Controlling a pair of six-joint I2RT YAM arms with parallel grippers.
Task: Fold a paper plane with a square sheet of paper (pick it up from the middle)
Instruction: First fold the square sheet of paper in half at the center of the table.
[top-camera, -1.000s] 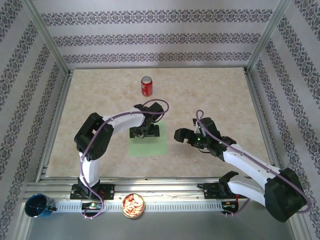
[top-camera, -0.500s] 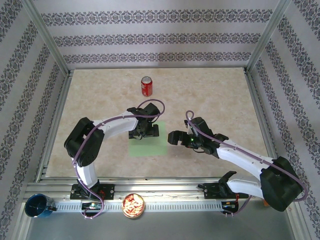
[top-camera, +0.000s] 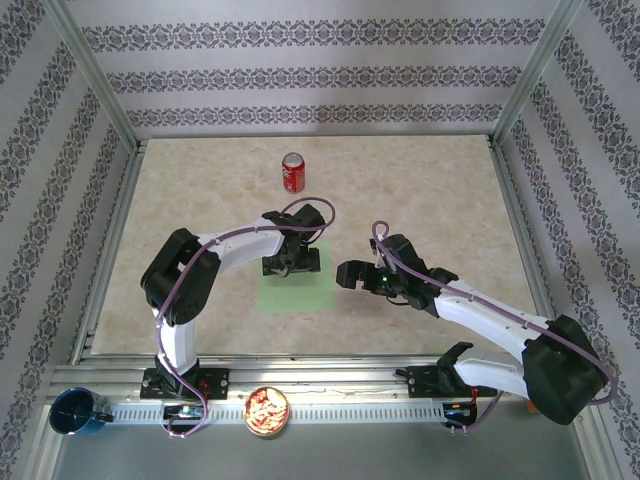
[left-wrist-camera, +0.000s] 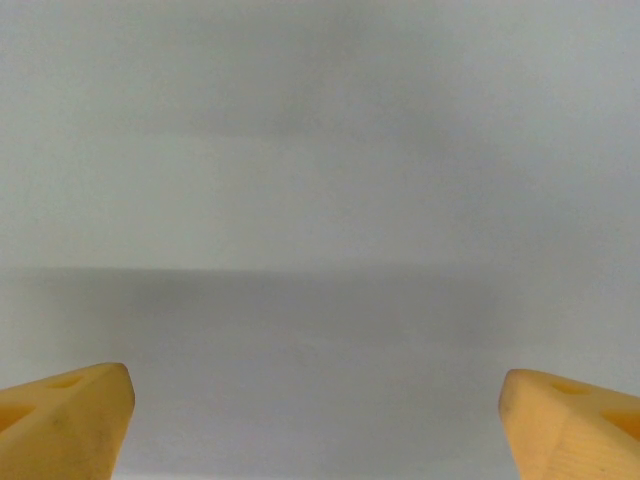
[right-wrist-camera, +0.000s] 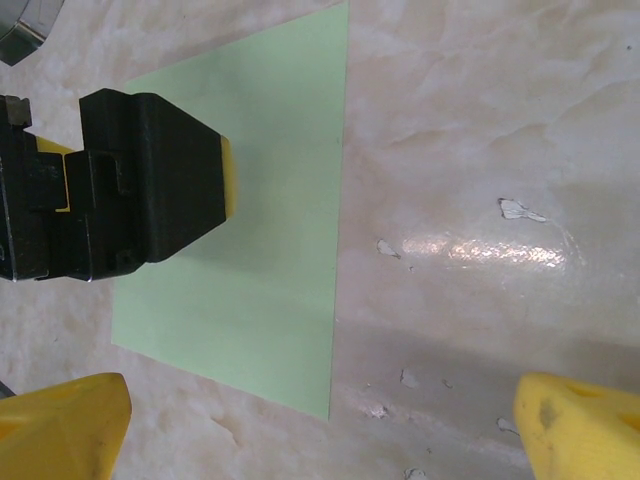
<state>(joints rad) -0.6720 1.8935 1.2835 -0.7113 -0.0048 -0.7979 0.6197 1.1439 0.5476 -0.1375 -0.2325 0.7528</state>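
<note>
One square sheet of paper (top-camera: 295, 292) lies just this side of the single red can (top-camera: 292, 172), pale green, flat and uncreased. The left pincer (top-camera: 290, 265) hangs over its far part, fingers spread wide. The right pincer (top-camera: 345, 275), nearer than the can and to its right, also gapes. The worktop (top-camera: 430, 190) is beige and marbled, with striped wallpaper (top-camera: 300, 80) behind.

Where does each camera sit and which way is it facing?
Top external: above and behind, looking down on the table; both arms, left claw over the green paper.
Left wrist: pointing closely at a blurred pale surface; own yellow fingertips.
Right wrist: low, facing the paper; own fingertips.
Shared: top and right wrist show paper and left claw.
</note>
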